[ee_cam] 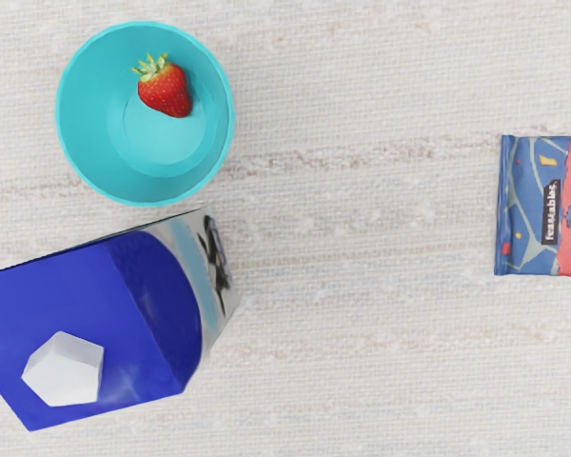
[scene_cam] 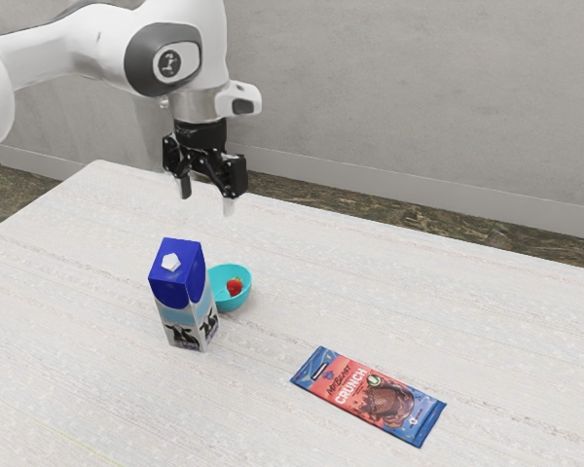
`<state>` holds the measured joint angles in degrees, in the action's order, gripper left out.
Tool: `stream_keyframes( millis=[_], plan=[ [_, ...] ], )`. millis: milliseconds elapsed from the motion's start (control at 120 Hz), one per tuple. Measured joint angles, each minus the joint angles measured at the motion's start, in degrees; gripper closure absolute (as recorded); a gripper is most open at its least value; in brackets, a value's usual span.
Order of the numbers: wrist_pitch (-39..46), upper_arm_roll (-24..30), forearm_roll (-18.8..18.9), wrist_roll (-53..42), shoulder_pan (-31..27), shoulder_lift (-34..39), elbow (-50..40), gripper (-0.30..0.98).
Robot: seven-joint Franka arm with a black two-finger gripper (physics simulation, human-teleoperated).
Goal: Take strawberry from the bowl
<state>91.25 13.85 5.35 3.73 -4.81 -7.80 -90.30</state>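
High above the table in the exterior view, my gripper (scene_cam: 206, 201) is open, its two fingertips well apart with nothing between them. Below it stands a turquoise bowl (scene_cam: 241, 298), partly hidden by a milk carton. A red strawberry (scene_cam: 235, 287) lies inside the bowl. The wrist view looks down into the bowl (ee_cam: 86, 119), where the strawberry (ee_cam: 166, 91) rests against the inner side, green leaves at one end.
Right beside the bowl stands a tall blue and white milk carton (scene_cam: 184, 302), its blue top (ee_cam: 124, 324) close to the bowl's rim. A flat chocolate bar packet (scene_cam: 370, 394) lies farther toward the exterior view's right on the white table (scene_cam: 448, 302).
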Motion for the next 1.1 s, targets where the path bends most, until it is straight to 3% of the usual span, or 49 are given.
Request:
stream_keyframes(
  millis=[117,283,392,608,850,1000,1100],
  plan=[
    [2.19,-0.41,-1.89,0.97,0.66,-0.53,0.32,0.0],
    [7.29,-8.74,-5.38,2.3,2.3,-17.07,7.2,0.0],
    [10.92,-10.73,-7.51,3.01,2.51,-23.38,10.83,0.0],
    [17.58,-13.15,-12.37,7.43,1.6,-28.52,11.48,0.0],
    [19.61,-13.43,-15.51,15.66,-0.95,-29.05,8.61,0.0],
    [20.05,-13.45,-16.68,19.7,-2.12,-28.71,5.94,0.28],
    [20.36,-13.5,-18.26,21.92,-2.38,-28.57,4.09,0.39]
  ],
)
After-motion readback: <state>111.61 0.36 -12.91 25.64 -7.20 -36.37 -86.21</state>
